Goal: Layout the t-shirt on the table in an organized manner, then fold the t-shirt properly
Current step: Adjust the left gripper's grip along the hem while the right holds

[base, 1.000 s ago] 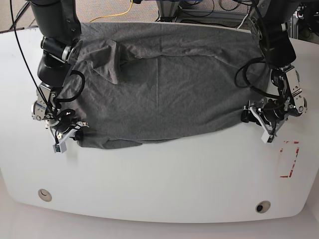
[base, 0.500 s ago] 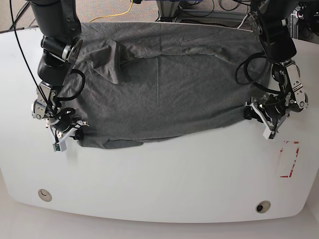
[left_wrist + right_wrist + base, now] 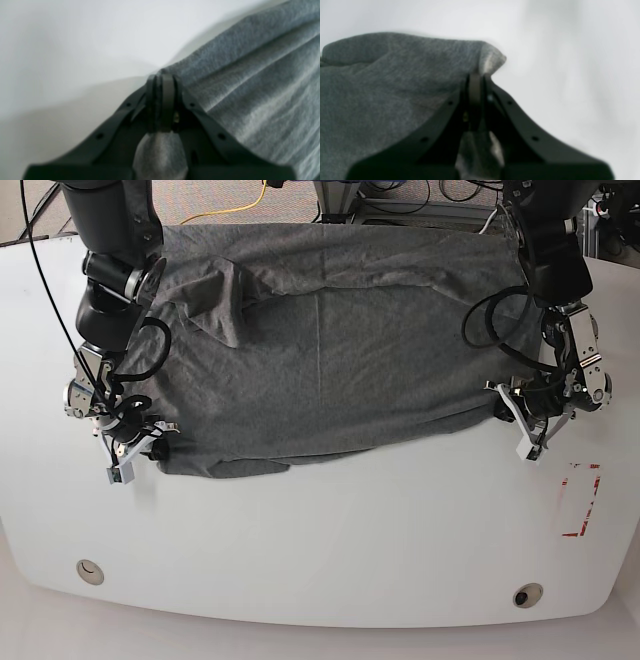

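The grey t-shirt (image 3: 330,350) lies spread across the far half of the white table (image 3: 330,530), wrinkled near its upper left. My left gripper (image 3: 503,406) is shut on the shirt's near right corner (image 3: 225,75) in the base view. My right gripper (image 3: 157,448) is shut on the near left corner (image 3: 485,57). In both wrist views the black fingers (image 3: 162,100) (image 3: 475,90) pinch grey cloth just above the white tabletop. The near hem (image 3: 330,455) sags between the two grips.
A red dashed rectangle mark (image 3: 581,498) sits at the near right of the table. Two round holes (image 3: 90,570) (image 3: 527,594) lie near the front edge. Cables (image 3: 240,205) and equipment crowd the floor beyond the far edge.
Both grippers still hold the corners, and the left gripper has shifted inward. The near hem has shifted a little near the left gripper.
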